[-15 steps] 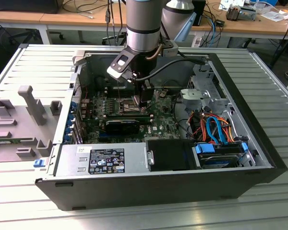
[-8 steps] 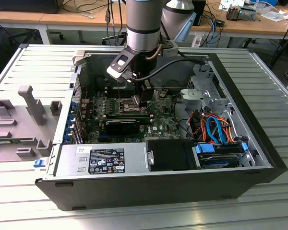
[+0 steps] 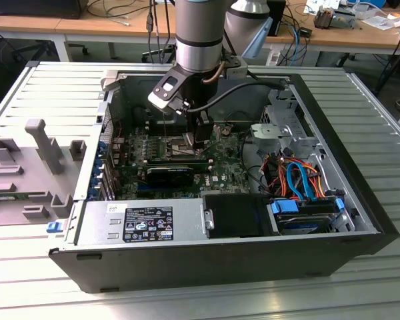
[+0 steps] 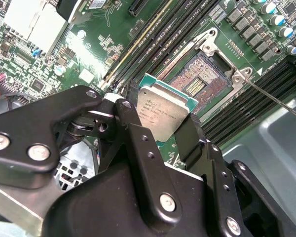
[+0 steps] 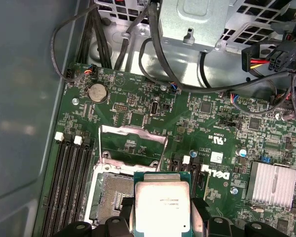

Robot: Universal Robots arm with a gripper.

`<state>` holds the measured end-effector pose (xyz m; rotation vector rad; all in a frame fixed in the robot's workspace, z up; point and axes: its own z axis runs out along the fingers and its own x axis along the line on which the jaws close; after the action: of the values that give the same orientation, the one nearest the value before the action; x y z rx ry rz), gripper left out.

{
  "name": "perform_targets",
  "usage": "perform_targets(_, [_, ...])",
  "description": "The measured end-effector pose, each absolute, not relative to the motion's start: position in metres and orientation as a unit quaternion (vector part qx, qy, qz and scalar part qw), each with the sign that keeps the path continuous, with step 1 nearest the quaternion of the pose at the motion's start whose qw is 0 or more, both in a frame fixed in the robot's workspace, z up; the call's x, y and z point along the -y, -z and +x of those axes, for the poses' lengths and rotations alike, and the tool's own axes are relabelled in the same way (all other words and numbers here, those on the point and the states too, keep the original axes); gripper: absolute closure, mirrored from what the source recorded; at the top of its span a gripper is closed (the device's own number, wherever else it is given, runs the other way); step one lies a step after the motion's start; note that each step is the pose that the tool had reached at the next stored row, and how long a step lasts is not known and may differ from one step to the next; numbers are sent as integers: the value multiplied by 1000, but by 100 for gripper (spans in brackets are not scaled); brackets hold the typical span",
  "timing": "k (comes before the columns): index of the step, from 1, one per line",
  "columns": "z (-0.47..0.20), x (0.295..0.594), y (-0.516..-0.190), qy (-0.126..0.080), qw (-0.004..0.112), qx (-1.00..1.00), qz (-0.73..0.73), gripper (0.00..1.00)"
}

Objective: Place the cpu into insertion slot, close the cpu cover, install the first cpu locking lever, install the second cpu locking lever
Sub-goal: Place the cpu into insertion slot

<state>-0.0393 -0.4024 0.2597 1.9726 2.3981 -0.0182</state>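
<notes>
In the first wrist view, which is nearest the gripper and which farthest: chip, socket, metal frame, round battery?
From the gripper:
1. Silver-topped square cpu: clamped between the jaws.
2. Dark-centred square insertion slot: beside the cpu.
3. Thin silver cpu cover frame: open, beyond the slot.
4. Round silver coin battery: past the cover, by the board's edge.

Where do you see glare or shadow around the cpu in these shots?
First wrist view: the cpu lid is washed out by glare, the heatsink bright too. Second wrist view: the insertion slot is evenly lit.
</notes>
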Motion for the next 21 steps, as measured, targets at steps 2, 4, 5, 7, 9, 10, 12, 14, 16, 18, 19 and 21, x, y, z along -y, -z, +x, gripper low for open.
perform_targets(2, [-39,402,-260,6,18,-772,636,46])
perform_targets(4, [-39,402,-260,6,18,-771,637,46])
perform_targets(5, [-39,402,-260,6,18,-771,637,46])
perform_targets(7, [-39,402,-260,6,18,-770,638,46])
perform_targets(9, [-39,402,-260,6,18,-769,639,46])
perform_targets(10, [-39,402,-260,6,18,-769,639,46])
perform_targets(12, [-39,402,-260,6,18,-768,640,46])
perform_targets(14, [-39,402,-260,6,18,-767,641,46])
perform_targets(16, [-39,402,-260,6,18,-766,642,46])
perform_targets(18, [-39,402,-260,6,18,-765,643,46])
perform_targets(19, [-39,402,-260,6,18,-765,644,46])
perform_targets(21, [-39,402,-260,6,18,-764,644,46])
